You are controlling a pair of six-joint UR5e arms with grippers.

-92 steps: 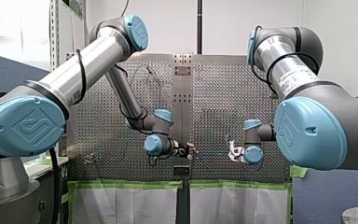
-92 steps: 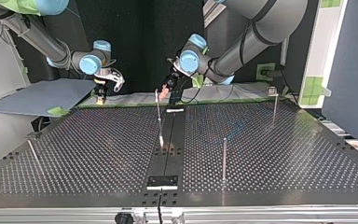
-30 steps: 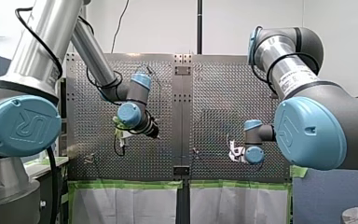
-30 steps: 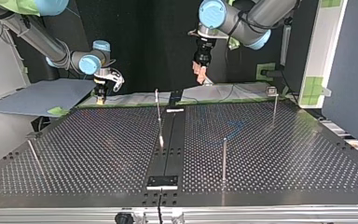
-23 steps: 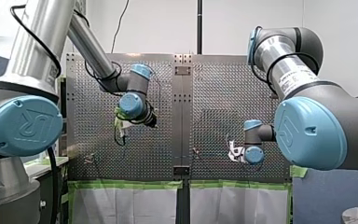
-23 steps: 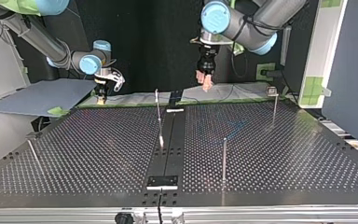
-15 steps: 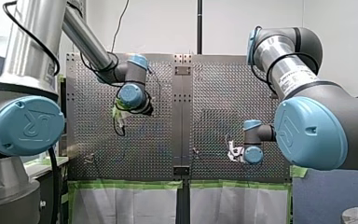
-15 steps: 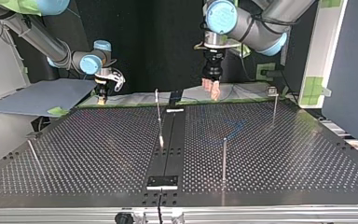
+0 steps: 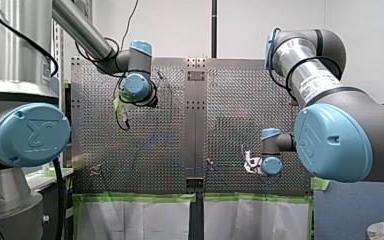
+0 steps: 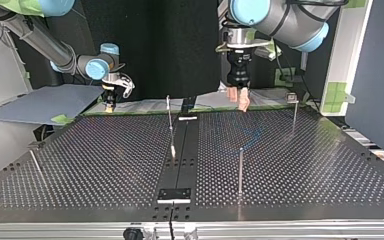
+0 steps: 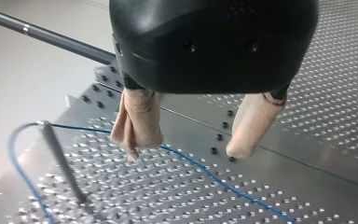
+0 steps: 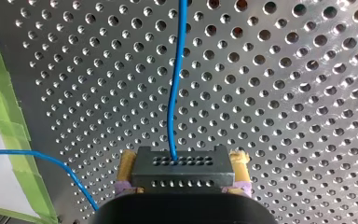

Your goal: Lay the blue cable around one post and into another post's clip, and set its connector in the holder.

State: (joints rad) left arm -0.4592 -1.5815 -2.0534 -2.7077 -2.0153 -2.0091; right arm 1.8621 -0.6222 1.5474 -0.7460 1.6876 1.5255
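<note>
The cable (image 11: 205, 171) looks light and limp: your right gripper (image 12: 182, 163) clamps its connector (image 12: 182, 173), so pinch slack by the post (image 11: 60, 163) with your spread, empty left gripper (image 11: 186, 151).

white wall (image 9: 180, 25) behind perforated table (image 9: 230, 100); dark backdrop (image 10: 180, 50), blue-grey partition (image 10: 375, 75) opposite.
</note>
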